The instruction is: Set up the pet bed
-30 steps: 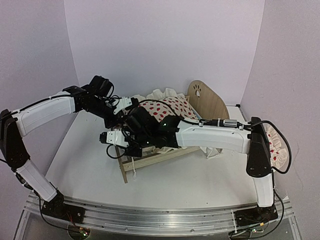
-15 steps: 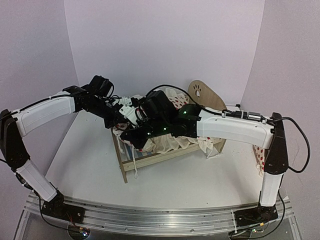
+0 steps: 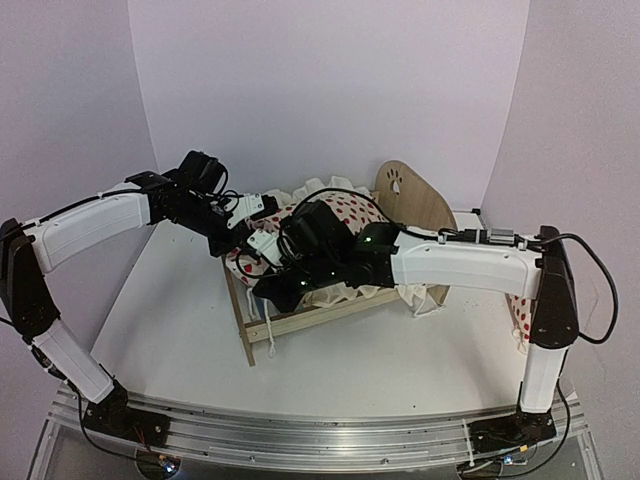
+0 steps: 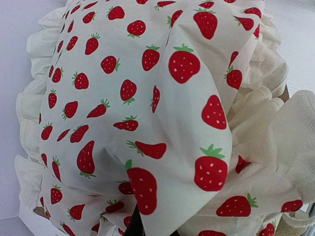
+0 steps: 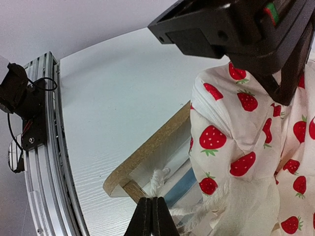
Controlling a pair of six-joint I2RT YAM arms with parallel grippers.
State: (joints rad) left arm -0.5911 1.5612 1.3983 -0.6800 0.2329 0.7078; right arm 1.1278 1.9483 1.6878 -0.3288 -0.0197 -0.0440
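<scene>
The white surface [image 3: 170, 340] carries the pet bed [image 3: 414, 203]. It stands directly under both tools, with its low foot end just ahead of the right tool [image 5: 151, 212]. The strawberry duvet [image 4: 147, 98] lies bunched on the bed below the left tool [image 3: 243, 232], which is closed on a fold of it. The right tool is closed on a white cord [image 5: 157, 178]. The tools are very near each other, so they could collide. A hard pull could also drag the light frame, or the fold could slip out.

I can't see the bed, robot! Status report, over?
Left gripper shut on strawberry duvet, right gripper shut. Pet bed under bunched duvet. Right arm across it.
</scene>
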